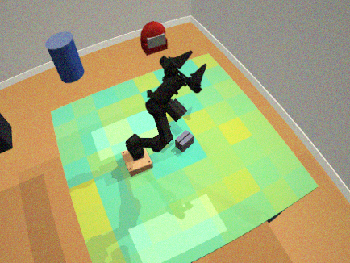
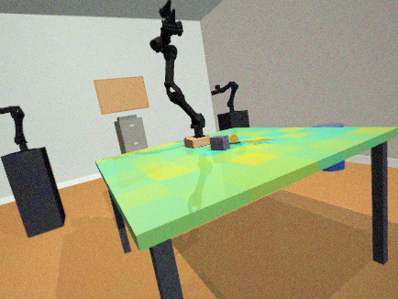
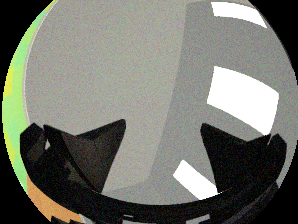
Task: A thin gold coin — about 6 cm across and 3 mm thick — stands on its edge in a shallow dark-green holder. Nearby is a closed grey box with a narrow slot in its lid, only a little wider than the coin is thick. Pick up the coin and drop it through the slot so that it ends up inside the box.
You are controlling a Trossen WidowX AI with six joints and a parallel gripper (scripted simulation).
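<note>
Patchwork-green tabletop (image 1: 258,149) (image 2: 257,183) bears a boxy, slotted grey box (image 1: 184,142) (image 2: 219,143).

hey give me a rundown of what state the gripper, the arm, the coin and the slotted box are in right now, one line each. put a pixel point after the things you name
Gripper (image 1: 198,57) (image 2: 169,5) (image 3: 165,125): open, nothing between the fingers.
Arm (image 1: 163,123) (image 2: 170,71): raised high above the table.
Gold coin (image 2: 234,138): upright beyond the grey box, outside it.
Grey box (image 1: 185,141) (image 2: 220,143): closed, standing on the table, slot facing up.
</note>
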